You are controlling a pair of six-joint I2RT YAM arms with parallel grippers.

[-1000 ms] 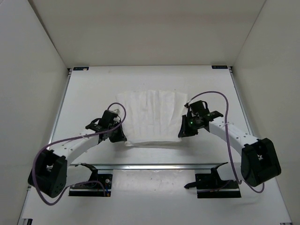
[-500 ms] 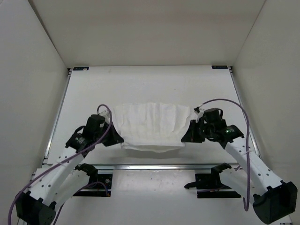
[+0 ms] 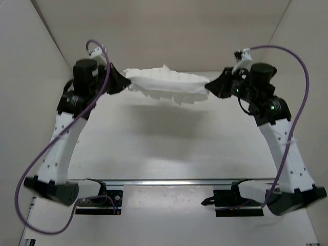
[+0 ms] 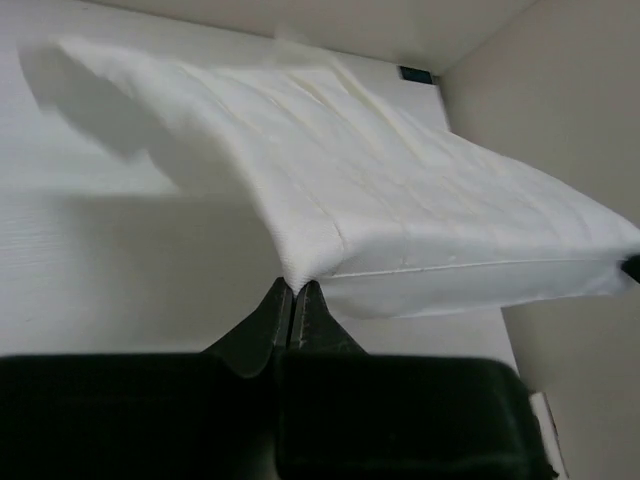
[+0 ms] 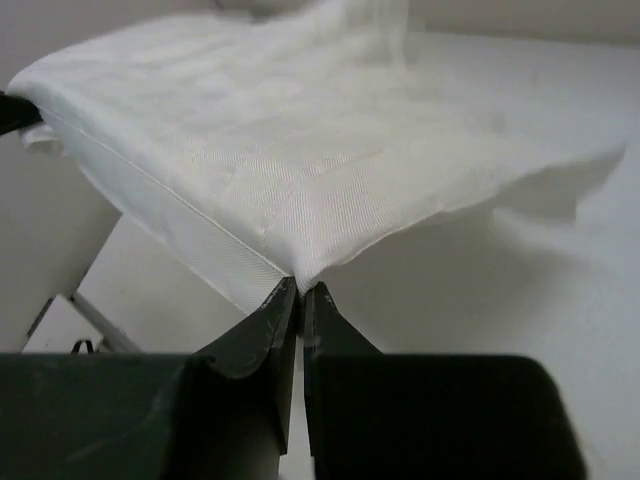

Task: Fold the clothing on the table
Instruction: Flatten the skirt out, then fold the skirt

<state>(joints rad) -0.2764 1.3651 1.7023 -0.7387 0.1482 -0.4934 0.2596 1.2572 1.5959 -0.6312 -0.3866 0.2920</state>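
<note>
**Clothing held in the air between both arms, above the far edge of the table**

Plain white walls (image 3: 164,31) box in a white table (image 3: 164,148).

Top camera: the clothing (image 3: 166,84) hangs clear of the table, above its far edge. It is stretched between the left end effector (image 3: 122,82) near the far left corner and the right end effector (image 3: 209,86) near the far right corner. Its shadow (image 3: 169,110) falls on the table below.

Left wrist camera: the left end effector (image 4: 291,300) is clenched on a hemmed corner of the clothing (image 4: 420,220), which spreads away from it in what look like two layers.

Right wrist camera: the right end effector (image 5: 300,295) is clenched on the opposite corner of the clothing (image 5: 270,150). The far loose edge droops.

Each grip seems to bite only the tip of a thin corner. Pulling the arms further apart could slide a corner free, and the clothing would drop in a heap. Lowering one side faster, or with slack in the middle, would likely set it down creased, with the layers out of line.
</note>
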